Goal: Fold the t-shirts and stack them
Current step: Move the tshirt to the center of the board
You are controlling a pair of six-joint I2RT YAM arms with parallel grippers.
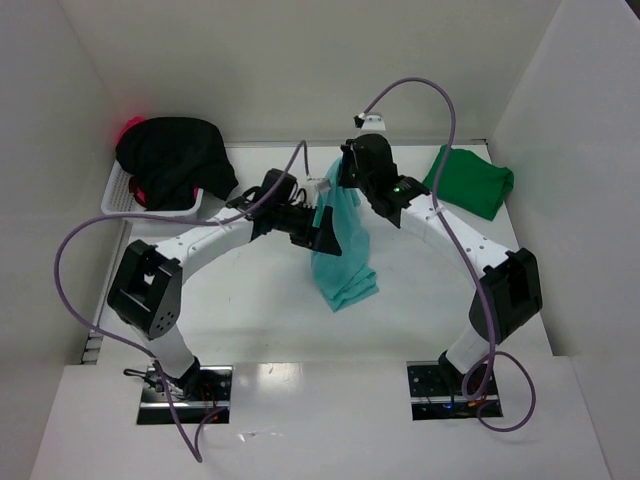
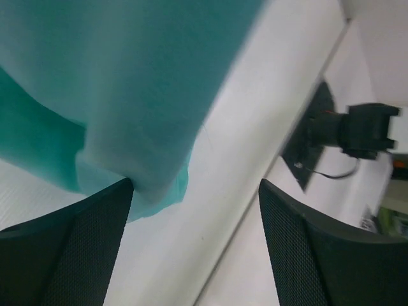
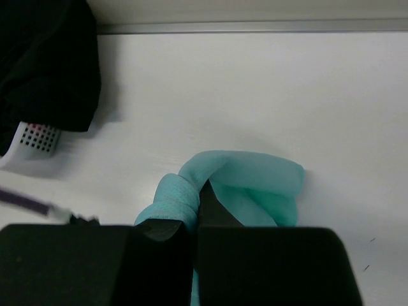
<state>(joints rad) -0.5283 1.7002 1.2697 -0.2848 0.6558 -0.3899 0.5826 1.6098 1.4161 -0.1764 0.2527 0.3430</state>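
- Biggest thing first: the white worktop [image 1: 250,325], walled in on three sides, with both arms reaching in toward the middle.
- The light teal t-shirt [image 1: 342,262] is the one in play. It hangs in a long bunched drape between the two arms, and its lower end looks like it reaches the worktop. It's not folded at all, more a rope of cloth.
- The black t-shirt [image 1: 175,160] is heaped in the far left corner, slumped over a white basket [image 1: 117,198].
- The dark green t-shirt [image 1: 472,182] lies at the far right on the worktop, well apart from the teal one. It looks folded already, so I'd guess that's where the stack starts.
- Only a sliver of the red-pink t-shirt [image 1: 130,128] pokes out from behind the black heap.
- The right tool [image 3: 194,233] is clenched on a twisted wad at the teal shirt's top end and carries the whole thing.
- The left tool [image 2: 197,245] stands wide open with nothing in it. The teal hem hangs right at one finger, and I can't tell if they touch.
- Handling, as I see it: this cloth is light and floppy with no stiffness, so it goes wherever gravity drags it. Grab a wad and it stays bunched.
- I'd take it at a bottom corner or along the hem, well away from the right tool's pinch, so it spreads flat. A thin single layer could slip out, so I'd pinch a doubled edge.
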